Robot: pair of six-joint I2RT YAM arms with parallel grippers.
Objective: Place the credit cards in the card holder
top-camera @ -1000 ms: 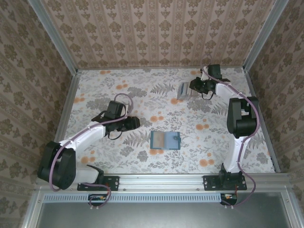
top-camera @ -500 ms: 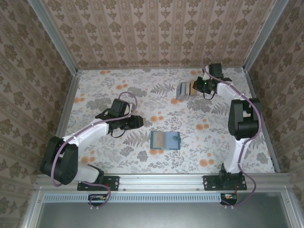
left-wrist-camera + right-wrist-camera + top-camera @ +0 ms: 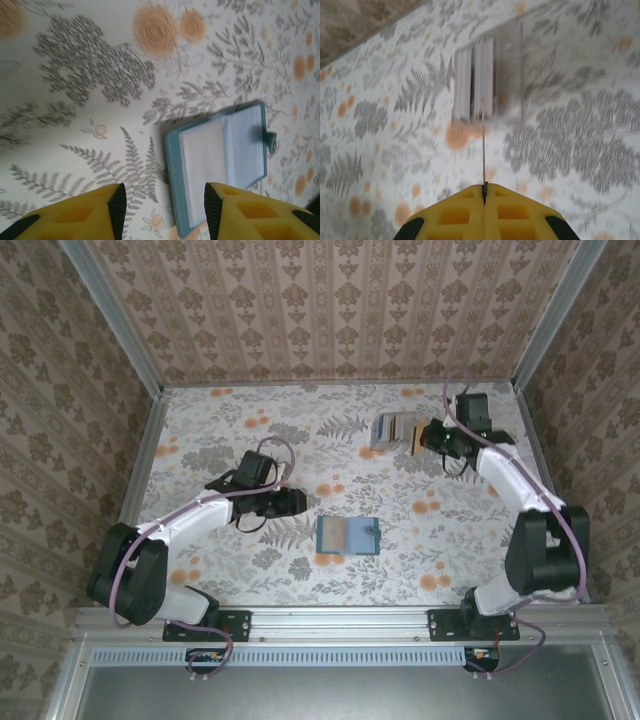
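Note:
The card holder (image 3: 347, 536) lies open on the floral table, teal outside with pale inner slots. In the left wrist view the card holder (image 3: 220, 165) sits just ahead and right of my open left gripper (image 3: 164, 210), which holds nothing. Seen from above, my left gripper (image 3: 295, 502) hovers left of the holder. Most of the credit cards (image 3: 390, 427) stand in a clear box at the back right. My right gripper (image 3: 426, 437) is shut on one tan card (image 3: 413, 438), held on edge beside the stack. From the right wrist, that card (image 3: 484, 150) appears as a thin line above the stack (image 3: 474, 85).
The floral table (image 3: 250, 560) is boxed in by patterned walls with metal corner posts (image 3: 545, 315). A metal rail (image 3: 340, 620) runs along the near edge by the arm bases.
The right gripper closed on a tan card and drew back to the right, away from the stack. The left gripper edged right toward the card holder.

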